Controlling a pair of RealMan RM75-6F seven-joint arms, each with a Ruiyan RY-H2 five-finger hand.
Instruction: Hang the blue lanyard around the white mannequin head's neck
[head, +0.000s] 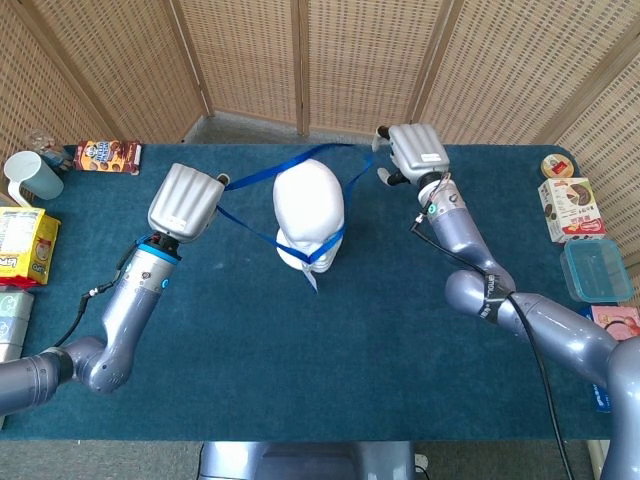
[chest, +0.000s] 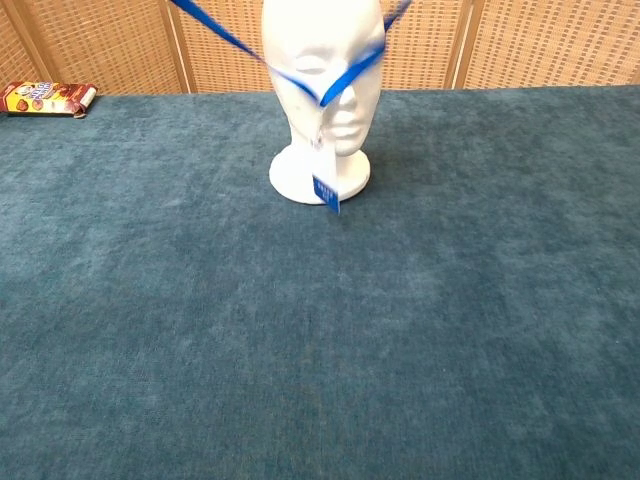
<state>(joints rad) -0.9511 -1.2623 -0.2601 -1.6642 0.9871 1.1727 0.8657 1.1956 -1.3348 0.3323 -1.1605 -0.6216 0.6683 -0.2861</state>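
Note:
The white mannequin head (head: 308, 202) stands upright at the table's far middle and faces me in the chest view (chest: 322, 40). The blue lanyard (head: 262, 233) loops around it: one run arcs behind the crown, and the two front runs meet in a V in front of the nose. Its badge (chest: 326, 192) hangs blurred by the base. My left hand (head: 183, 203) is left of the head and holds the strap's left end. My right hand (head: 413, 150) is right of the head with its fingers spread. The strap bends slack just beside them.
A cookie box (head: 108, 156) lies at the far left, with a pale cup (head: 30, 176) and a yellow packet (head: 22, 245) along the left edge. A round tin (head: 556, 165), snack box (head: 570, 208) and plastic container (head: 594, 270) line the right edge. A wicker screen stands behind.

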